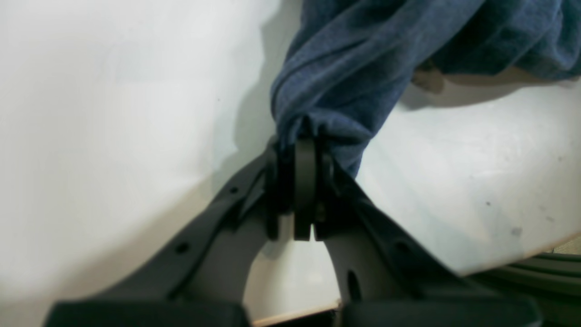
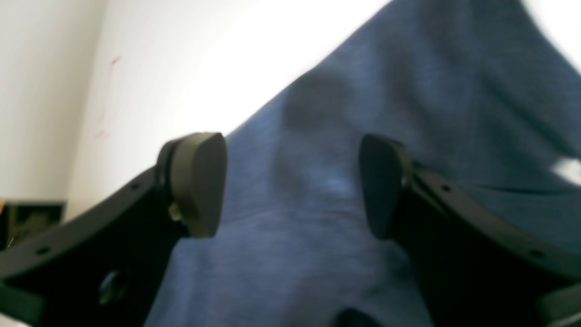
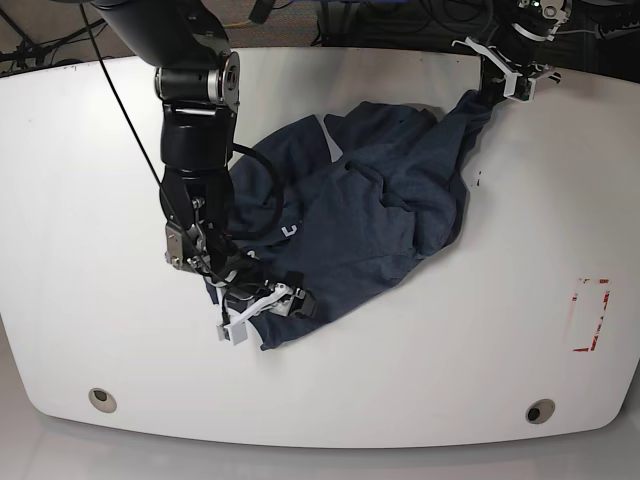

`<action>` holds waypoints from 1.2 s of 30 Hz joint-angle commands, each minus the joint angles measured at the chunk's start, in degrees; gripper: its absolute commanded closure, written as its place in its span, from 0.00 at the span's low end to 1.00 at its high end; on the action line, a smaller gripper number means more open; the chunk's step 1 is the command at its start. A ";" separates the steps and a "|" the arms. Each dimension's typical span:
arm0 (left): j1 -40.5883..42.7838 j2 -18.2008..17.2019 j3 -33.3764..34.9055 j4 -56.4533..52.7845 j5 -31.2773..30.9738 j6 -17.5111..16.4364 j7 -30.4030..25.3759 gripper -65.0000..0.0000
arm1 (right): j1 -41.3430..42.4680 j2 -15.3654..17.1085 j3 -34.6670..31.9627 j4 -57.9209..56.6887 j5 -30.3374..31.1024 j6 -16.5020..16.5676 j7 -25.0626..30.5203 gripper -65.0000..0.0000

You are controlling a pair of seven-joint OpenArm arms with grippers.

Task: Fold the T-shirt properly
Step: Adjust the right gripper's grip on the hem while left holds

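The dark navy T-shirt [image 3: 370, 210] lies crumpled in the middle of the white table [image 3: 100, 200]. One end of it is stretched toward the far right. There my left gripper [image 3: 497, 85] is shut on a bunched corner of the cloth; the left wrist view shows the left gripper [image 1: 305, 136] pinching the T-shirt [image 1: 354, 59], with fabric gathered into the closed jaws. My right gripper [image 3: 270, 305] hovers at the shirt's near left edge. Seen from the right wrist, the right gripper [image 2: 290, 186] stands open over the T-shirt [image 2: 317, 250], nothing between its fingers [image 2: 199, 181].
A red rectangular marking [image 3: 590, 315] sits on the table at the right. Two round holes [image 3: 100, 398] [image 3: 540, 410] lie near the front edge. Cables and dark equipment run behind the table's far edge.
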 commanded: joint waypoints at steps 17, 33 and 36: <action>0.54 -0.23 0.10 -0.12 0.92 0.10 2.69 1.00 | 3.87 3.18 0.06 -8.78 1.15 -0.19 5.59 0.33; 0.54 -0.23 0.10 -0.12 0.92 0.10 2.69 1.00 | 3.08 -1.66 -0.02 -8.16 1.06 -0.19 4.88 0.33; 0.54 -0.32 0.10 -0.12 0.92 0.10 2.69 1.00 | 2.73 -2.01 -0.02 -4.56 1.06 -0.19 4.01 0.33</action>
